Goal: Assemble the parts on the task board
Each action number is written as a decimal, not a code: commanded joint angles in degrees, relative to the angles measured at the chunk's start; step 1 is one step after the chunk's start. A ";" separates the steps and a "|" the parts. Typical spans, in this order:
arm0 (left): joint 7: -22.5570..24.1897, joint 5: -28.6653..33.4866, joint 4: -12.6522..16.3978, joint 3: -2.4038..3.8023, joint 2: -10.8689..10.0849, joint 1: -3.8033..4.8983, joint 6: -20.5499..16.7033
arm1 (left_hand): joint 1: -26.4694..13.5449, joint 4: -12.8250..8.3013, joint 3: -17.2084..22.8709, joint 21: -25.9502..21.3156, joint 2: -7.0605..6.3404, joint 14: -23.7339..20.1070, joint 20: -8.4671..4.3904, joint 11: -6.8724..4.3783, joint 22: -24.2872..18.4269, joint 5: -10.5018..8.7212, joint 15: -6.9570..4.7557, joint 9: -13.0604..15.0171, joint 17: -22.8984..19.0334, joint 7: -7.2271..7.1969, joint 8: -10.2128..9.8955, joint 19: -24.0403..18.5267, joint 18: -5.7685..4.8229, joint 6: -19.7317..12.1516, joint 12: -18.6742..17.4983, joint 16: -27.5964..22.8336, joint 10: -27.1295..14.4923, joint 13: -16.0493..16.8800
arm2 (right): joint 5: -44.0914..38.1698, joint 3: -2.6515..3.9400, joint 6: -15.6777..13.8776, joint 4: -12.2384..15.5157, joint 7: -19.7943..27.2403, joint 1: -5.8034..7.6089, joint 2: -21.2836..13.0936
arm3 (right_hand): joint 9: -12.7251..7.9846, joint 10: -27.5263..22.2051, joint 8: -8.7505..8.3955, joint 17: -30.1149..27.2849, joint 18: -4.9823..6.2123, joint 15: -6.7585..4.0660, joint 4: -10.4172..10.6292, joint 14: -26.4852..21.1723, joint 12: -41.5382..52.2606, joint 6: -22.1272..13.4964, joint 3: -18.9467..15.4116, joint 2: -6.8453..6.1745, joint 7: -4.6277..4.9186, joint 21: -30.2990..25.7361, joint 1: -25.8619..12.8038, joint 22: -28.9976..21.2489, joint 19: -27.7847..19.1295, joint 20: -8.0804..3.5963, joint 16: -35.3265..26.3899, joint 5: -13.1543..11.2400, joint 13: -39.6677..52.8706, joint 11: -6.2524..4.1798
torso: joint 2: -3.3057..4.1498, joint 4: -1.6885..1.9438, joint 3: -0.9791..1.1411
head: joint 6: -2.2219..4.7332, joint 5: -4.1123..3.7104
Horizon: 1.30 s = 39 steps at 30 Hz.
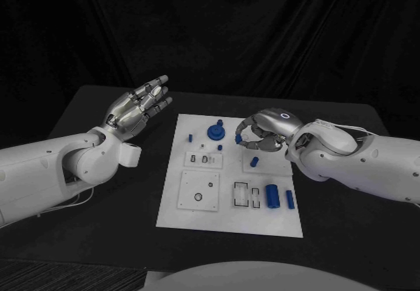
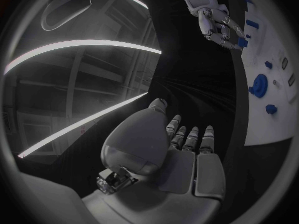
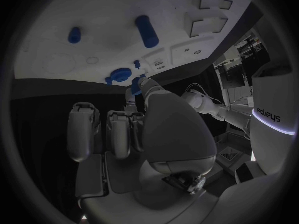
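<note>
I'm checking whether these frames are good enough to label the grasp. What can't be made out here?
- The full shape of the part the right hand holds: in the head view its curled fingers hide some of it; in the left wrist view it is too small.
- What the small pieces by the blue knob are: too small in the head view.
- The board's near end: cut off in the right wrist view.

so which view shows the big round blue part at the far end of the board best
The head view: the round blue part stands unobstructed on the task board, beside the right hand. The left wrist view shows it small and distorted near the rim; the right wrist view shows it just beyond that hand's fingertips.
</note>
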 commanded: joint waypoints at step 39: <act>-0.74 -0.04 -0.36 0.05 0.89 -0.27 1.97 | 0.42 0.01 0.58 -0.06 0.14 -0.19 0.41 0.40 0.02 0.43 0.38 0.02 -0.05 0.20 0.12 0.10 -0.52 -0.10 -0.08 -0.14 -0.03 -0.06 | 0.36 0.03 5.28 -4.38 -1.68 -4.00 8.97 | 0.23 6.10 0.11 13.25 -0.18 0.91 -1.24 5.64 0.14 -0.55 0.41 0.03 0.73 -1.24 0.66 11.75 1.39 0.61 -0.41 0.43 15.10 0.68 | 0.15 -0.02 0.05 | -0.55 -0.07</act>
